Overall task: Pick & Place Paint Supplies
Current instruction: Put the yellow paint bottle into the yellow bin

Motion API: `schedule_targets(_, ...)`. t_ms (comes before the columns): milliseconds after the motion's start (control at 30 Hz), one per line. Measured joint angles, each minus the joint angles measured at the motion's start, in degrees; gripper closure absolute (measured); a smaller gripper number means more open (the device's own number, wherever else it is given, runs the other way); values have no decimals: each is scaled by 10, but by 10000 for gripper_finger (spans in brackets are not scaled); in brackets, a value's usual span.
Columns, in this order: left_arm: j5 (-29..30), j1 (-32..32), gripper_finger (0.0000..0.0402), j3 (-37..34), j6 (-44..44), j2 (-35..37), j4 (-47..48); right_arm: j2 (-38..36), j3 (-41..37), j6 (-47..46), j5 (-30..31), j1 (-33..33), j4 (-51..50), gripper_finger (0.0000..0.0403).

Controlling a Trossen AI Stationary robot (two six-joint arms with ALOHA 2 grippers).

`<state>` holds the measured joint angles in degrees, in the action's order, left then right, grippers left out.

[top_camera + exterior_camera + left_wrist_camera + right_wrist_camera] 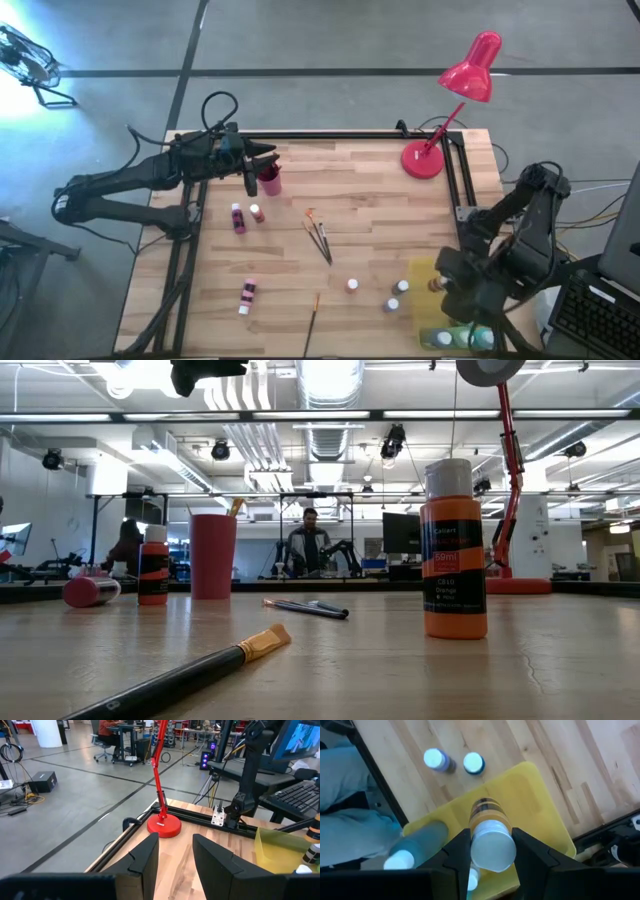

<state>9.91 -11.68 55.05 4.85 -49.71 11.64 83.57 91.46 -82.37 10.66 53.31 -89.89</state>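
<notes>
My right gripper (491,851) hangs over the flat yellow tray (540,805) at the table's near right, shut on a white-capped brown-orange paint bottle (490,827). A larger blue-green bottle (420,842) lies in the tray. Two small bottles (437,760) (473,763) stand on the wood just left of the tray. More bottles (238,218) (246,294) and thin brushes (318,238) lie mid-table. My left gripper (175,857) is open and level at the far left, beside a red cup (270,182). My right gripper pinches the bottle between its two fingers, at its upper end by the white cap (492,847). The fingers come from above, pointing down. The bottle hangs roughly upright below them, cap up, over the yellow tray; its bottom is hidden by the bottle itself.
A red desk lamp (445,150) stands at the far right, its head reaching beyond the table. An orange bottle (453,550) and a dark-handled brush (180,675) sit near the front edge. Black frame rails (455,180) run along the table's sides. A person sits in the room beyond.
</notes>
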Motion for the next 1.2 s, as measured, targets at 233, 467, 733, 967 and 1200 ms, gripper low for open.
schedule_targets(233,0,0,275,0,27,0,0,13,-9,0,-1,35,0,290)
schedule_targets(467,0,0,275,0,53,0,0,21,-30,0,-7,71,10,290)
schedule_targets(733,0,0,275,0,83,0,0,21,-71,33,-42,84,63,290)
schedule_targets(967,0,0,275,0,103,0,0,21,-123,13,-70,83,108,290)
schedule_targets(1200,2,0,275,0,99,0,0,21,-165,-90,-85,84,175,290)
